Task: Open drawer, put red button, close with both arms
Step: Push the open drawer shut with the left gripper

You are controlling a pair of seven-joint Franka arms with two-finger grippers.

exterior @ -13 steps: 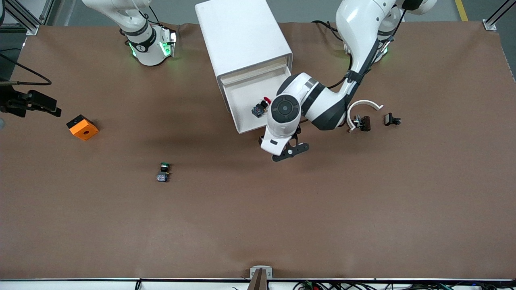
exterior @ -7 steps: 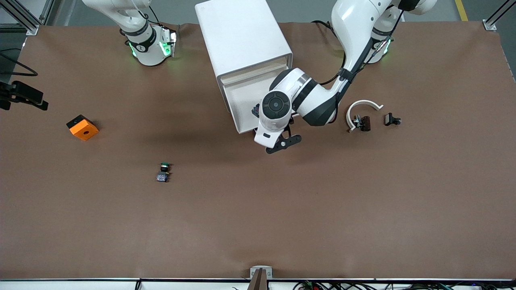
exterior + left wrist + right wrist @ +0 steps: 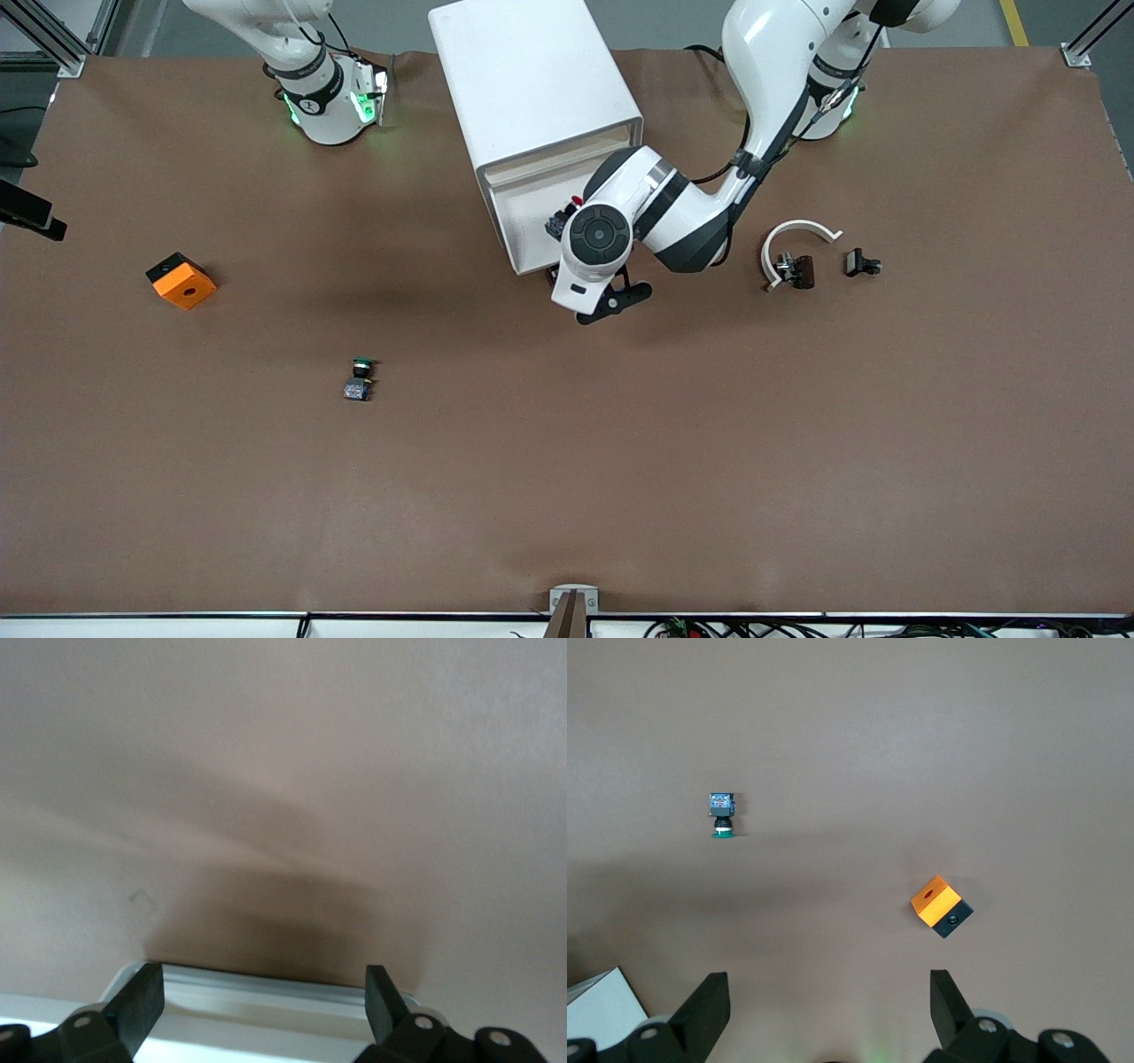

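The white cabinet (image 3: 532,80) stands between the arms' bases with its drawer (image 3: 518,226) partly out. The red button (image 3: 560,223) lies in the drawer, partly hidden under the left wrist. My left gripper (image 3: 611,299) is open at the drawer's front panel (image 3: 266,988), and its fingers (image 3: 142,1001) are side by side along that white edge. My right gripper (image 3: 824,1010) is open and empty, held high over the table toward the right arm's end. It looks down on the green-capped twin (image 3: 722,813).
The green-capped button (image 3: 359,379) lies nearer the front camera than the cabinet. An orange block (image 3: 181,280) sits toward the right arm's end. A white curved part (image 3: 797,235) and small black parts (image 3: 861,263) lie toward the left arm's end.
My left gripper has moved toward the cabinet and the drawer has slid partly in with it. The red button is now more hidden. The right hand has drifted outward at the view's edge.
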